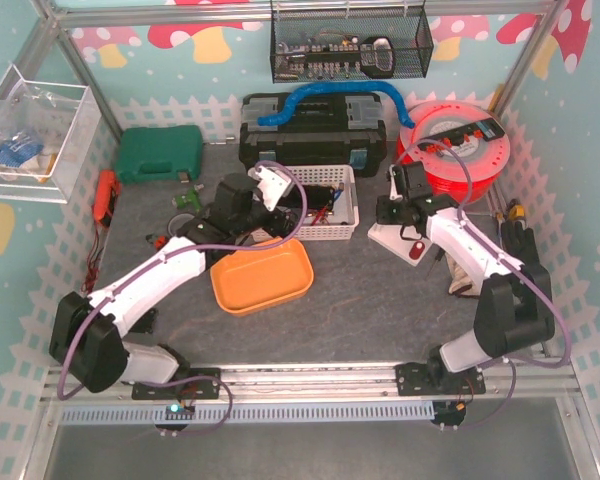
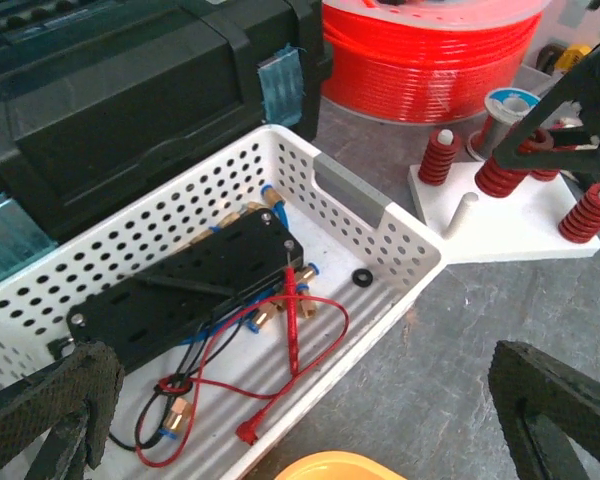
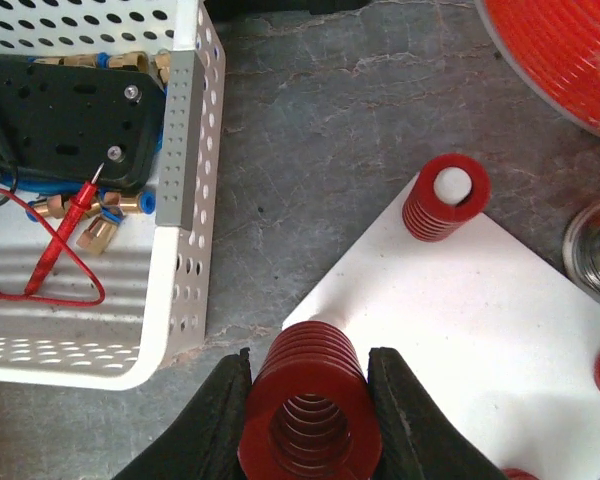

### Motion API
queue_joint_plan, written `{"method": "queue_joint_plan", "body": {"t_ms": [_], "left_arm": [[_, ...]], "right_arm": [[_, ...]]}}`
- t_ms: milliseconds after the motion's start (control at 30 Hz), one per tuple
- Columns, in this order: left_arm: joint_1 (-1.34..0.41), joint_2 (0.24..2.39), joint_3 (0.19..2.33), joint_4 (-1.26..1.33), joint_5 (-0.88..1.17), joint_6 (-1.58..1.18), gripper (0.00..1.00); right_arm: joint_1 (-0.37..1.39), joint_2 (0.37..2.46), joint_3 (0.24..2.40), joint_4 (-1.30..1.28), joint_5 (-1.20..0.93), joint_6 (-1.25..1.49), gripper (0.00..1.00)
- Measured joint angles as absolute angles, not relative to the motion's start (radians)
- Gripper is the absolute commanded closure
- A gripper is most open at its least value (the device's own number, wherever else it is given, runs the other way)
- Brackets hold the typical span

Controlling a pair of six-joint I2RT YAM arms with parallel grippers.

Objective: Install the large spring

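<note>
Far L, green case sits at the counter's back, w/ a black toolbox just right of it. L gripper hangs over the near edge of the white basket, jaws spread wide, holding nothing. The basket holds a black block, red probe leads and a few brass fittings. Orange tray lies just in front of the basket, nearer the arm bases.

Right of the basket, across a strip of bare counter, is the white base plate. R gripper is over the plate's corner nearest the basket, jaws pinching the large spring on both sides, spring upright, bore facing the wrist cam. No peg shows thru the bore; the spring's bottom is clear of the plate. Per L wrist view, a bare white peg stands just beside the held spring. A red spring already sits on its peg at the plate's far corner. Behind the plate, red filament spool.
</note>
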State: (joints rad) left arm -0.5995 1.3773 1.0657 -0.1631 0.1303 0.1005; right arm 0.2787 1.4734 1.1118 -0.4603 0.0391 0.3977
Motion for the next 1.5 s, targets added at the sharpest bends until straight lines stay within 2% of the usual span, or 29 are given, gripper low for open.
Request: {"method": "queue_joint_plan", "body": {"t_ms": [400, 1500], "left_arm": [[-0.589, 1.291, 1.006, -0.163, 0.089, 0.073, 0.01], [-0.569, 1.288, 1.001, -0.163, 0.082, 0.068, 0.01]], "right_arm": [[0.279, 1.533, 1.112, -0.398, 0.046, 0.394, 1.00], [0.279, 1.575, 1.108, -0.368, 0.045, 0.389, 1.00]]}}
